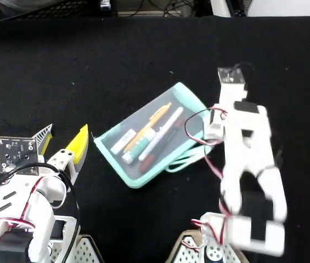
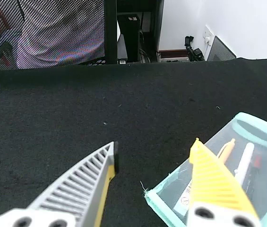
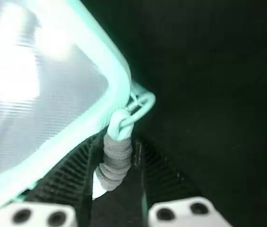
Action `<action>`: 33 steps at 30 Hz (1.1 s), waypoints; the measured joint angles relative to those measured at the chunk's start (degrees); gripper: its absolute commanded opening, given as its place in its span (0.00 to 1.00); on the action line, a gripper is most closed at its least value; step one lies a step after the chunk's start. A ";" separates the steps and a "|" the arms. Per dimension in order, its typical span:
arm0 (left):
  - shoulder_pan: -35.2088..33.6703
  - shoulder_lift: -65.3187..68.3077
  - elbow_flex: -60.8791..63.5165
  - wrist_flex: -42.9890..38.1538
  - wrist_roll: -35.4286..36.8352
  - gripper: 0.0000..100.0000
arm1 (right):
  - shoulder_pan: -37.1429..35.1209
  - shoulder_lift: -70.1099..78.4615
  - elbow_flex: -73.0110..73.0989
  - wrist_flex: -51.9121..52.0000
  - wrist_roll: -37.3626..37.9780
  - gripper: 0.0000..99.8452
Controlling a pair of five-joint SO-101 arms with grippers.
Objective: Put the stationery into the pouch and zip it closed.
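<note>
Two risks stand out. The pens already lie inside the mesh-fronted pouch, which sits mid-desk. The right claw is closed almost fully on the grey-bound base of the wrist strap at one pouch corner. The left claw gapes wide with nothing in it, raised well above the desk near the opposite corner and apparently not touching it. With nothing pinning the pouch, a tug on the strap would likely drag or twist the whole thing instead of running the slider. The soft cord could also slip from so narrow a pinch.
</note>
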 measured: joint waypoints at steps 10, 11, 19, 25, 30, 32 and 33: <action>0.00 0.00 0.00 0.00 0.00 0.26 | -8.79 -24.88 0.88 2.64 15.47 0.01; 0.00 0.00 0.00 0.00 0.00 0.26 | -10.11 -26.29 0.88 2.64 16.26 0.01; 0.00 0.00 0.00 0.00 2.46 0.26 | -20.48 -32.00 -5.45 5.10 20.31 0.01; 0.00 0.00 3.69 -3.69 3.69 0.26 | -33.05 -32.35 -18.29 11.78 20.92 0.01; 5.63 0.00 3.69 -2.55 3.78 0.26 | -40.00 -31.03 -23.91 12.75 21.01 0.01; 10.11 0.00 2.90 -1.23 3.78 0.26 | -41.85 -28.40 -25.85 13.10 21.01 0.01; 12.48 0.00 2.20 -0.53 3.78 0.26 | -42.81 -26.90 -27.16 13.80 21.01 0.01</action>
